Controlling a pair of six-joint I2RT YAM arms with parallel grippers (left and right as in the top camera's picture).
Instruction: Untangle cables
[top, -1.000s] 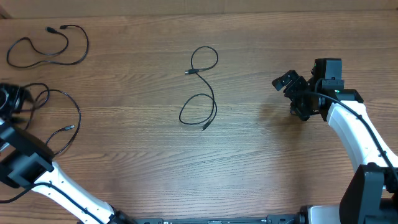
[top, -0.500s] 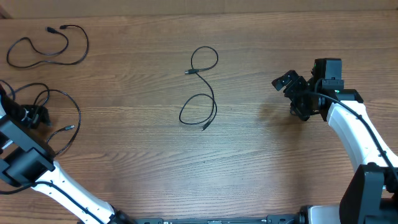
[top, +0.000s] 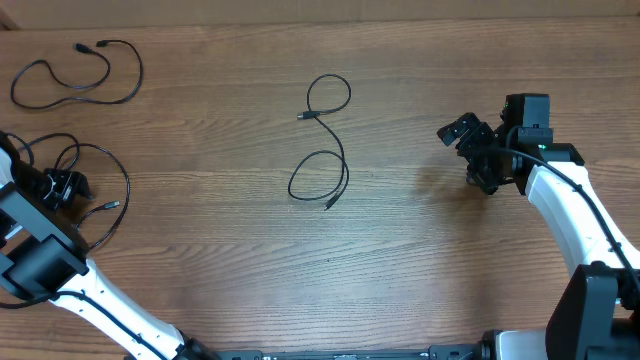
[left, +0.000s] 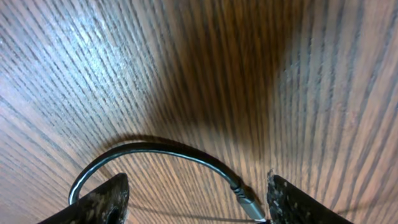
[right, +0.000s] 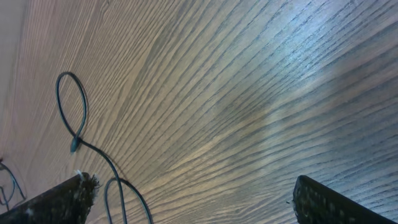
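1. Plainly, the left jaws are released: in the left wrist view the two fingertips (left: 104, 200) stand wide apart just over the wooden tabletop (top: 420, 260) and pinch nothing.
2. The nearest cable (top: 127, 185) lies slack on the wood right at those jaws. One arc of it (left: 161, 148) curves across the gap between the fingertips. Its small plug (left: 247, 200) ends just beside the right-hand fingertip. I cannot tell whether it touches that tip.
3. From overhead, the rest of this cable spreads in loose loops around the left jaws. A wide bow swings out on the side toward the right jaws.
4. The right jaws are likewise released. In the right wrist view their fingertips (right: 62, 200) sit far apart at the bottom corners, with mostly bare wood between them.
5. The middle cable (top: 346, 172) lies in a figure-of-eight between the two pairs of jaws. It touches neither and is nearer the right pair. The right wrist view shows its upper loop and one plug (right: 73, 145) off to the left of the right jaws.
6. The far cable (top: 140, 75) lies as one open loop beyond the left jaws, toward the back edge of the tabletop. It is apart from the nearest cable and well apart from the right jaws.
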